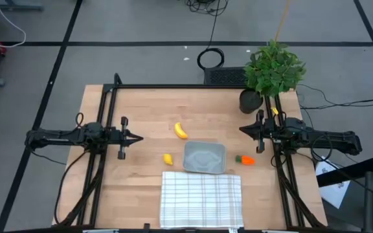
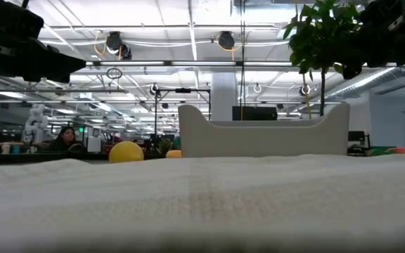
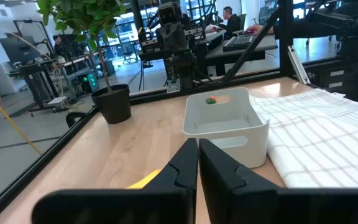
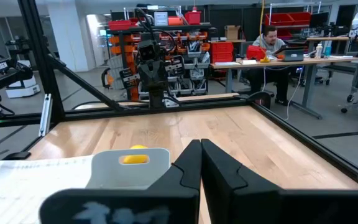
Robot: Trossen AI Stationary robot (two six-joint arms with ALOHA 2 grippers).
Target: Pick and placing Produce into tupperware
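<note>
1. The tupperware (image 1: 204, 157) is your landmark: a shallow grey tub sitting empty near the middle of the wooden table (image 1: 141, 184), its near edge touching the white grid-patterned cloth (image 1: 201, 199).
2. Your banana (image 1: 181, 131) lies on the bare wood beyond the tub's left corner, close to it but not touching.
3. The small round yellow fruit (image 1: 168, 158) rests just left of the tub, near the cloth's far left corner; the low view shows it as a yellow ball (image 2: 126, 152) beside the tub's pale wall (image 2: 262, 132).
4. The carrot (image 1: 245, 160) lies just right of the tub, orange body with its green top pointing toward the tub wall.
5. Your left gripper (image 1: 136, 137) hovers well left of the tub, level with the banana, fingers pressed nearly together and holding nothing; its wrist view looks past those closed fingers (image 3: 185, 167) straight at the tub.
6. Your right gripper (image 1: 243, 129) waits right of the tub, beyond the carrot, jaws fully shut and empty.
7. The potted plant (image 1: 272, 72) stands at the table's far right corner, well beyond the tub.
8. People sit at desks in the room behind the table.
</note>
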